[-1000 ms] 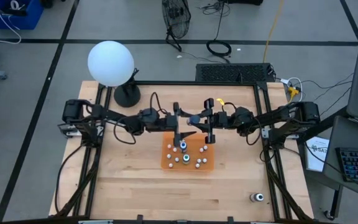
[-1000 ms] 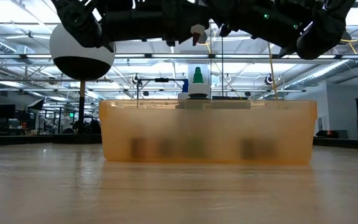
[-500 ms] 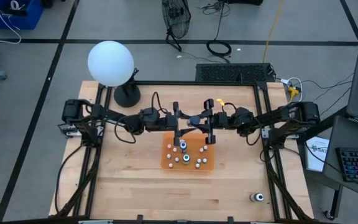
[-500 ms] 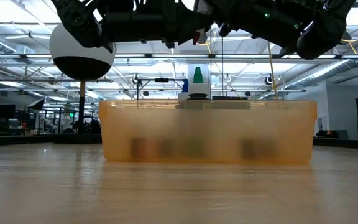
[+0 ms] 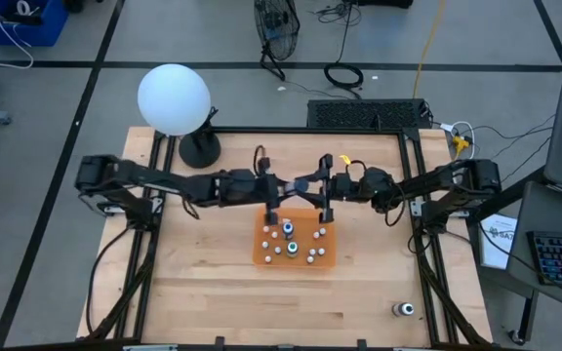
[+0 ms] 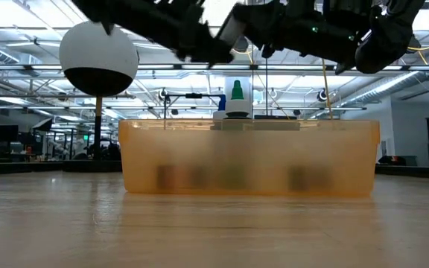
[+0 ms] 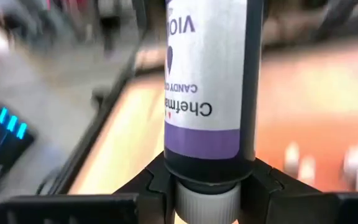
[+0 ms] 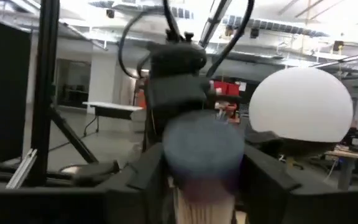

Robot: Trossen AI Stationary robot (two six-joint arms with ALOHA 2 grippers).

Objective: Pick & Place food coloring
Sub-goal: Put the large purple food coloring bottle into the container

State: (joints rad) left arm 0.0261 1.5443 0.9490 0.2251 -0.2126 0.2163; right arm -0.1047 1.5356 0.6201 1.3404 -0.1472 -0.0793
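Holding: left end effector (image 7: pixel 207 186) is clamped on a violet-labelled food coloring bottle (image 7: pixel 207 81), above the tray's far edge
Right end effector (image 8: pixel 197 180): meets the left one over the tray's far edge; the same bottle sits between its fingers, though how tightly they close I cannot tell
Stage: looks like a hand-over between the arms, mid-task
Tray (image 5: pixel 261 255): orange, at tabletop (image 5: pixel 203 283) centre, holding about ten small white-capped bottles (image 5: pixel 301 249)
Low view: one green-tipped bottle (image 6: pixel 237 97) pokes above the tray wall
Done: most bottles appear already in the tray
Left: one stray bottle (image 5: pixel 405 310) on the near right tabletop, well apart from the tray
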